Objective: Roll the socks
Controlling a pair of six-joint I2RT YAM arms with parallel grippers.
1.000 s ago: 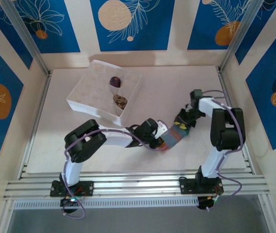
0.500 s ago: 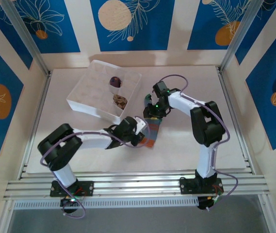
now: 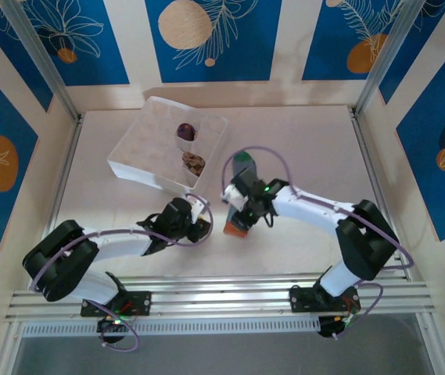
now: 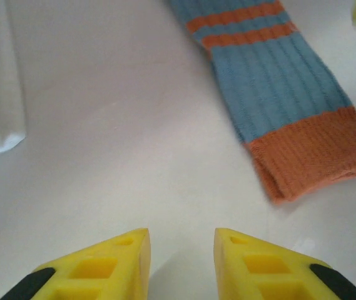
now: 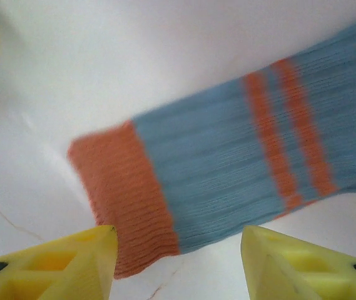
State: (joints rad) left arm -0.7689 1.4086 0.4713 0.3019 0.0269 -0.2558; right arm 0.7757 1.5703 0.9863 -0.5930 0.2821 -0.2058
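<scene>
**A:** From above, where's the sock you're working on?

**B:** The blue sock (image 3: 236, 225) lies flat on the bench (image 3: 316, 148), just to the right of the box (image 3: 148, 178). My right jaws hang over its middle. My left jaws sit low on the bench just beside its orange cuff. The purple sock (image 3: 185, 131) and the brown sock (image 3: 194, 162) sit balled up in separate compartments of the box.

**A:** And your left wrist?

**B:** My left jaws stand a little apart with nothing between them, only bare bench. The blue sock (image 4: 278, 94) lies ahead to the right, clear of them, with its cuff end nearest.

**A:** Right wrist?

**B:** My right jaws are spread wide and pinch nothing. The blue sock (image 5: 228, 181) lies across the bench beneath them, and its cuff reaches one fingertip (image 5: 84, 256). I can't tell whether that tip touches it.
</scene>
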